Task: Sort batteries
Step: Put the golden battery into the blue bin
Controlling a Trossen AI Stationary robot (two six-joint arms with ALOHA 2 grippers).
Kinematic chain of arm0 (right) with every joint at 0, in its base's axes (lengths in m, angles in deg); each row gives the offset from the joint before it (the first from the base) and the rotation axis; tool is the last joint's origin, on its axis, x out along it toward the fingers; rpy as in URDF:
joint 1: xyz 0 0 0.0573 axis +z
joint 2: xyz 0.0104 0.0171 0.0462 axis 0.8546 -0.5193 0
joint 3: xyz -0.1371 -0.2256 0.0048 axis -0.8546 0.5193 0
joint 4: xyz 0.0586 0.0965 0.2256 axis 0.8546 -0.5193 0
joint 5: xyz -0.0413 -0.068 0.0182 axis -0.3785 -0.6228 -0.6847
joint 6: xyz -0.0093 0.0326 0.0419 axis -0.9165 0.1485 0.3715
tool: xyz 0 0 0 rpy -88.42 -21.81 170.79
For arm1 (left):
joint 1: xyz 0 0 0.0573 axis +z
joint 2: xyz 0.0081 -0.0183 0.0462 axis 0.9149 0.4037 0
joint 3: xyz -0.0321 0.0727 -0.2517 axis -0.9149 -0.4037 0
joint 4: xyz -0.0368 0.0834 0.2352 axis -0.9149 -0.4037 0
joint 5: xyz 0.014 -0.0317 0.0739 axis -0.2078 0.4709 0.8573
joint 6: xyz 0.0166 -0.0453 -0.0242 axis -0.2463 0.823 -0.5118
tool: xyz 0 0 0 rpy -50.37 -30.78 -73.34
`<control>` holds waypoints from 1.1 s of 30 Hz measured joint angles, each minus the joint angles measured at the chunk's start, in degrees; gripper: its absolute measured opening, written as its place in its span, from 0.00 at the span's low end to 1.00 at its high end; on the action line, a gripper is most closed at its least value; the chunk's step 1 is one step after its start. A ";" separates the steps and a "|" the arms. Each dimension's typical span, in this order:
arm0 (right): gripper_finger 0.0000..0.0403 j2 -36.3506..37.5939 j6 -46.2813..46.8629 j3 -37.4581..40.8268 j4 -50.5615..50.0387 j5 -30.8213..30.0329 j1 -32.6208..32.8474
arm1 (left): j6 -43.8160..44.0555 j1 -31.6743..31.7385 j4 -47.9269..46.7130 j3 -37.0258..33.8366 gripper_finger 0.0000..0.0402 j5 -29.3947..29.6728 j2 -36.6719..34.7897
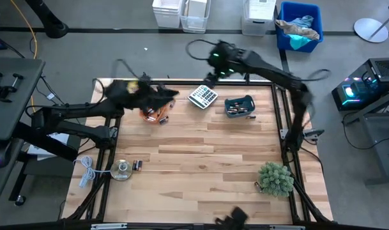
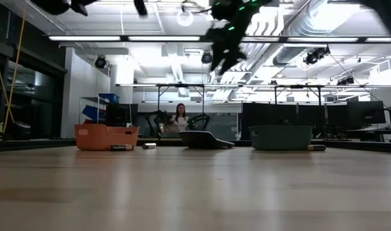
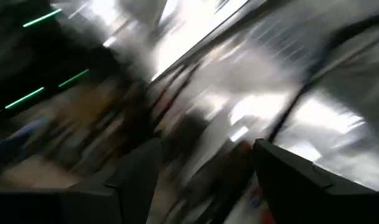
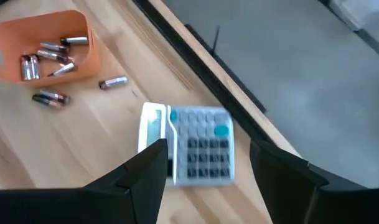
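Note:
Several batteries (image 4: 49, 56) lie in the orange bowl (image 4: 83, 53), and three more rest on the wood beside it (image 4: 112, 82), (image 4: 50, 98). The teal bowl (image 1: 239, 107) also holds batteries, and a few batteries (image 1: 137, 165) lie by the round disc object (image 1: 122, 169). My right gripper (image 4: 208, 148) is open and hangs high over the grey calculator (image 4: 198, 146), holding nothing. My left gripper (image 3: 206, 146) is open too; in the high view the left gripper (image 1: 165, 96) is above the orange bowl (image 1: 152, 114). Its wrist view is smeared.
The calculator (image 1: 202, 96) lies between the two bowls at the far edge. A green plant (image 1: 275, 179) stands near the right near corner, and a white cable (image 1: 85, 169) lies at the left edge. A person (image 2: 180, 119) sits far behind the table. Bare wood fills the middle.

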 joint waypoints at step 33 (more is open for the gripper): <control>0.55 47.45 42.44 77.01 49.09 5.55 11.87 | 44.36 -39.07 -105.63 12.47 0.52 17.28 26.23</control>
